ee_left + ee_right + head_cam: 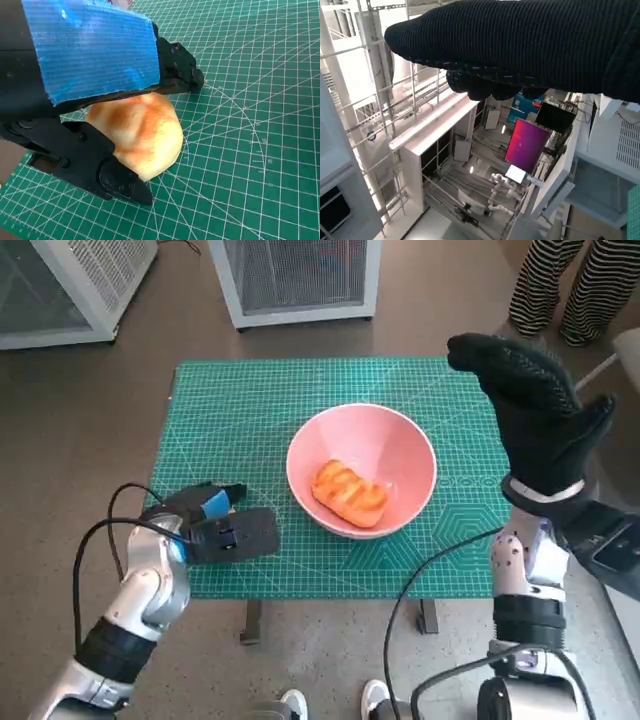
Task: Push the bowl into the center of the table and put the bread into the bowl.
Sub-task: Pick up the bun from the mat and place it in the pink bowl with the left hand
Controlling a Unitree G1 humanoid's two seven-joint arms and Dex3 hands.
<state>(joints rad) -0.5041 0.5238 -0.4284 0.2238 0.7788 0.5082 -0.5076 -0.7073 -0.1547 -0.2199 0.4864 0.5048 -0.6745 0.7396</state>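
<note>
A pink bowl (400, 430) stands about mid-table on the green cutting mat (240, 420), with a striped golden bread (350, 492) lying inside it. My left hand (225, 528) rests low on the mat at the front left, a little apart from the bowl. In the left wrist view this hand (90, 55) grips a pale golden bread roll (142, 132) that sits on the mat, black fingers (120, 182) on either side of it; the head view hides that roll under the hand. My right hand (535, 410) is raised over the table's right edge, holding nothing; its glove (530, 45) points up at the room.
Two white mesh cabinets (300, 280) (60, 285) stand on the floor behind the table. A person's striped legs (565, 290) are at the back right. White shoes (290, 705) show by the front edge. Black cables hang along both of my forearms.
</note>
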